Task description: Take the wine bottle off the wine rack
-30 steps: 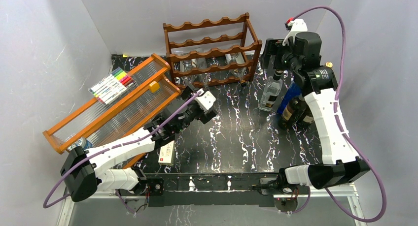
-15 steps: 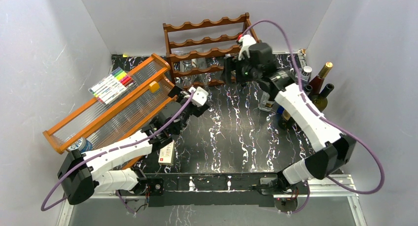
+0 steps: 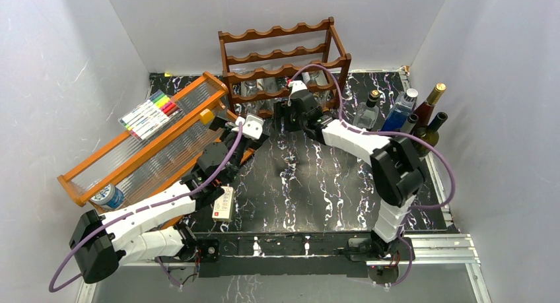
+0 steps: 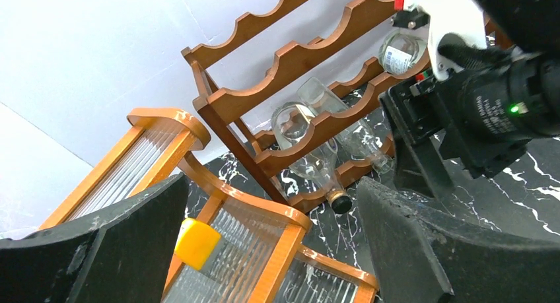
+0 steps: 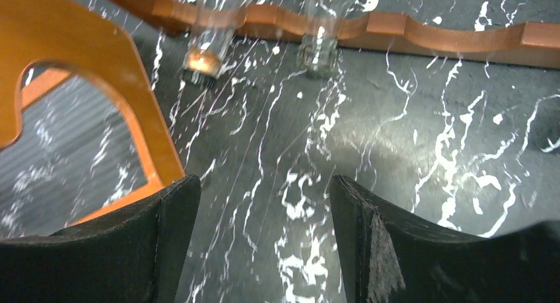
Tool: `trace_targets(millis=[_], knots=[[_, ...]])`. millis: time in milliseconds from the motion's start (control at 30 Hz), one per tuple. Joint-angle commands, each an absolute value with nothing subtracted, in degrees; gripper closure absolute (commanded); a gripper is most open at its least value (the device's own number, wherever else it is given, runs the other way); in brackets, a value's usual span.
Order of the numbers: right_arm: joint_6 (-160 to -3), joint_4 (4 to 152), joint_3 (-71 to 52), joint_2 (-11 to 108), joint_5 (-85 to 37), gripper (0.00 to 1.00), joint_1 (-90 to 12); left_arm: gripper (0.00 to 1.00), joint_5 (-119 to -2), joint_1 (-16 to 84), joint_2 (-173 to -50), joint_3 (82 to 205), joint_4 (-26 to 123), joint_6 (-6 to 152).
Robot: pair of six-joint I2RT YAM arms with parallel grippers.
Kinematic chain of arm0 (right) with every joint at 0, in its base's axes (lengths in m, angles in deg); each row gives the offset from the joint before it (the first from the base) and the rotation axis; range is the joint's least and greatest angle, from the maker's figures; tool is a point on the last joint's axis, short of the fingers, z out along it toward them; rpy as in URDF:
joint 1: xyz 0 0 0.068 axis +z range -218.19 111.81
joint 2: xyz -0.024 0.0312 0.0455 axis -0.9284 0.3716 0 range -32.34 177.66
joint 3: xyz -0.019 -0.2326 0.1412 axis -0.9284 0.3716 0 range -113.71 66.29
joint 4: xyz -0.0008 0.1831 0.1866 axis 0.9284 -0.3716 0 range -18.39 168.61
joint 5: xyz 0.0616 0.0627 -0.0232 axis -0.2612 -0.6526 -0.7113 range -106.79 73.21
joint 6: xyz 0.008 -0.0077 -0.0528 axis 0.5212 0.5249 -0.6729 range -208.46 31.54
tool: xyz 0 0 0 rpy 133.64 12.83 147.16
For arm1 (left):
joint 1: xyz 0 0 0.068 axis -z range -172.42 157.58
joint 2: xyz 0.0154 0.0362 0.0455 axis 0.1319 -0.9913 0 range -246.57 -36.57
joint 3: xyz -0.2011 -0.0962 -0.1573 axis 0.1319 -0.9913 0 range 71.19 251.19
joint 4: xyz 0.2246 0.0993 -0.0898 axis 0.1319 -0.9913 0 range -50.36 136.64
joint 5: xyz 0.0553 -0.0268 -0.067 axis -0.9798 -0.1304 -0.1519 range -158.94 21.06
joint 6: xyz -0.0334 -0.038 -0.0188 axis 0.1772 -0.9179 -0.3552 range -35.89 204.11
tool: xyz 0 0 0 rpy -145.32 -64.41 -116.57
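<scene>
Top external view, left to right: an orange-framed tray with clear ribbed panels (image 3: pixel 168 148) fills the left; beside it the left gripper (image 4: pixel 274 184) hangs spread wide, empty. Upper centre stands the dark reddish-brown wooden wine rack (image 3: pixel 277 32), with clear glass wine bottles (image 4: pixel 322 176) lying in its lower tier, necks pointing down-frame. The right gripper (image 5: pixel 264 184), fingers apart and empty, hovers just before those necks, nearer than the left

Left gripper (image 4: pixel 274 191), right gripper (image 5: pixel 264 187), both agape
</scene>
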State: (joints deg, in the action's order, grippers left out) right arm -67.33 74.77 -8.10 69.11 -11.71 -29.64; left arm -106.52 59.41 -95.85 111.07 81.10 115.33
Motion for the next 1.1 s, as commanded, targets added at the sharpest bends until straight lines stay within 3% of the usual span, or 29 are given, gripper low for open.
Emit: trace_targets(millis=[0, 367, 1067], knots=[[-64.13, 90.98, -7.39, 73.56, -8.12, 0.19, -29.78, 0.02, -107.01, 58.22, -95.31, 110.98, 83.66, 115.04], [-58.62, 106.76, -7.90, 84.85, -4.85, 0.17, -30.29, 0.02, -103.23, 53.20, -94.76, 112.43, 79.23, 108.40], [-55.85, 115.26, -12.37, 95.60, 0.19, 0.33, -32.08, 0.02, -98.53, 50.95, -93.28, 113.23, 76.10, 105.62]])
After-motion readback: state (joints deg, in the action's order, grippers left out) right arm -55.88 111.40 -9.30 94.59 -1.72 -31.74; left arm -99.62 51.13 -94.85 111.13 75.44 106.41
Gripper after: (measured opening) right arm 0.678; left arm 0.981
